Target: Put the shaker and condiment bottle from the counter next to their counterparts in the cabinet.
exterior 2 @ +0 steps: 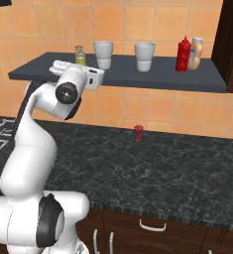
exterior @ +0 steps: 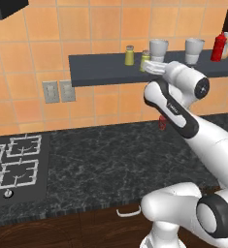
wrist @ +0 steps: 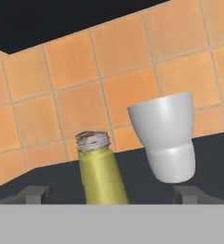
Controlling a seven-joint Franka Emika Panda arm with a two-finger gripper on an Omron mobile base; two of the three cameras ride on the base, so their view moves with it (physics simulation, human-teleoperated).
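Observation:
The olive-yellow shaker (wrist: 100, 171) with a grey cap stands on the dark cabinet shelf (exterior: 101, 70), between the spread fingers of my open gripper (wrist: 112, 193); neither fingertip (wrist: 35, 193) touches it. From the left base, my gripper (exterior: 147, 66) is at the shelf's front edge, partly covering that shaker (exterior: 145, 59). Its yellow-green twin (exterior: 129, 55) stands just to the left. The red condiment bottle (exterior: 219, 47) stands at the shelf's right end beside the tan white-capped bottle (exterior: 227, 46). In the right base view they are the red bottle (exterior 2: 184, 54) and the tan bottle (exterior 2: 196, 53).
Two grey cups (exterior: 158, 49) (exterior: 194, 51) stand mid-shelf, the nearer one (wrist: 168, 136) close right of the shaker. A tiny red cup (exterior 2: 138, 132) sits on the black counter (exterior 2: 177, 168) by the tiled wall. A stove (exterior: 13, 167) lies at the left.

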